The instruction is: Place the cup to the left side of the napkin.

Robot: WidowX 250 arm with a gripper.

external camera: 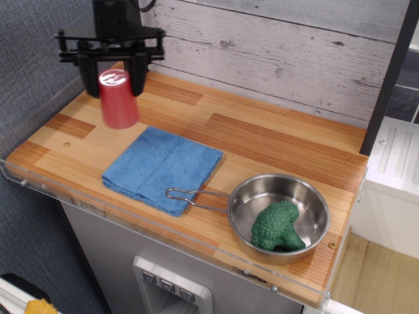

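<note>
The red cup (118, 99) hangs upside down in the air, base up, above the left part of the wooden counter (281, 140). My gripper (114, 74) is shut on the cup's upper end, a black finger on each side. The blue napkin (163, 168) lies flat on the counter, below and to the right of the cup. The cup is above the counter strip just beyond the napkin's far left corner and touches nothing else.
A steel pan (278, 212) with a green broccoli (276, 226) in it stands at the front right, its handle reaching over the napkin's edge. A dark post (134, 49) stands at the back left. A clear low wall (59, 88) runs along the front edge.
</note>
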